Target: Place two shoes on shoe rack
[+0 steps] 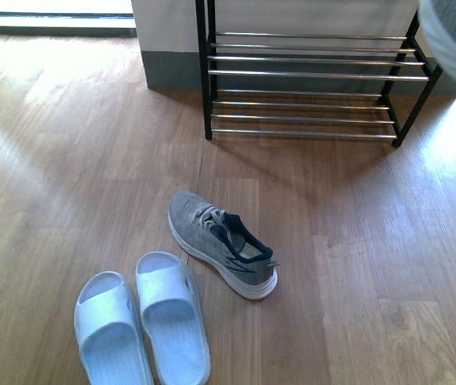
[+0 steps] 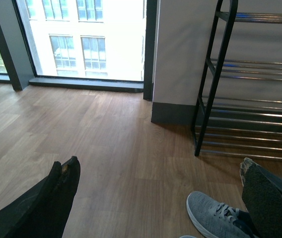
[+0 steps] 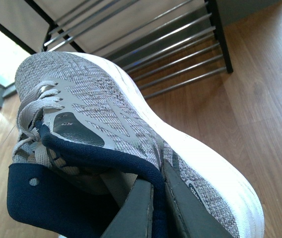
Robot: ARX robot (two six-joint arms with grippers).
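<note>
Held sneaker (image 3: 106,109): grey mesh, white sole, navy collar. Up off the floor, rolled partly onto its side. Long axis from heel at the gripper out toward the shoe rack (image 3: 146,44), toe end nearest the chrome rods. In front view only a corner of it (image 1: 453,32) visible at the upper right, just beside the rack's right end.

Right gripper (image 3: 156,198): raised, clamped on the held sneaker's navy collar near the heel, one of the fingers (image 3: 136,213) inside the shoe opening, the other outside against the side wall. Jaws nearly closed, only the collar wall between them.

Floor sneaker (image 1: 224,245): flat on the wooden floor (image 1: 356,265), sole down, well short of the shoe rack (image 1: 308,80). Long axis diagonal, toe toward the rack's left end, heel toward the camera and to the right.

Slide sandals (image 1: 144,325): pale blue-white pair, side by side, just left of the floor sneaker, toes away from the camera.

Left gripper (image 2: 158,166): low over the floor, aimed at the rack's left post and the window (image 2: 91,39). Jaws spread wide, nothing held, dark fingers (image 2: 56,198) far apart. Floor sneaker toe (image 2: 215,218) beneath, beside the further finger.

Nothing resting on the visible rack tiers.
</note>
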